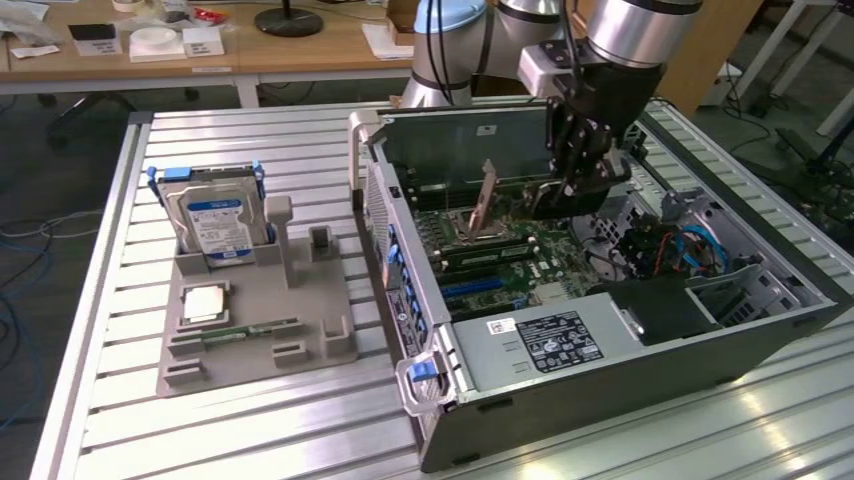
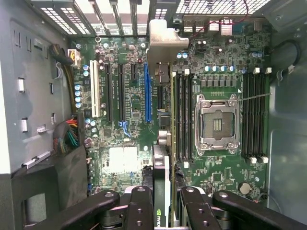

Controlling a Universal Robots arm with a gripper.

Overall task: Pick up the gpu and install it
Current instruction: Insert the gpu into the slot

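Wrist view first: the gpu (image 2: 162,177) is seen edge-on, a thin flat black card with a green logo on the end nearest the camera. At its far end is a bent bracket of dull silver sheet metal. The gripper (image 2: 164,194) is clamped on the card, and its black, bolted fingers (image 2: 139,206) press on the two flat faces.

The card stands on edge over the green motherboard (image 2: 124,120). It lies just beside the long blue slot (image 2: 147,93), between that slot and the black memory slots (image 2: 182,115). Its long axis runs parallel to those slots, and the bracket end points at the ribbed metal slot covers in the case wall. The square steel processor socket (image 2: 218,124) lies beyond the memory slots.

Seen from the exterior view, the gripper (image 1: 577,185) holds the gpu (image 1: 547,200) inside the open grey computer case (image 1: 641,370), above the board. The card's long axis is roughly level and runs toward the exterior view's left. Whether its lower edge touches a slot I cannot tell.

Outside the case, on the ribbed aluminium table (image 1: 107,420), a silver hard drive (image 1: 214,225) with a blue-white label stands upright in a grey moulded holder (image 1: 307,300).
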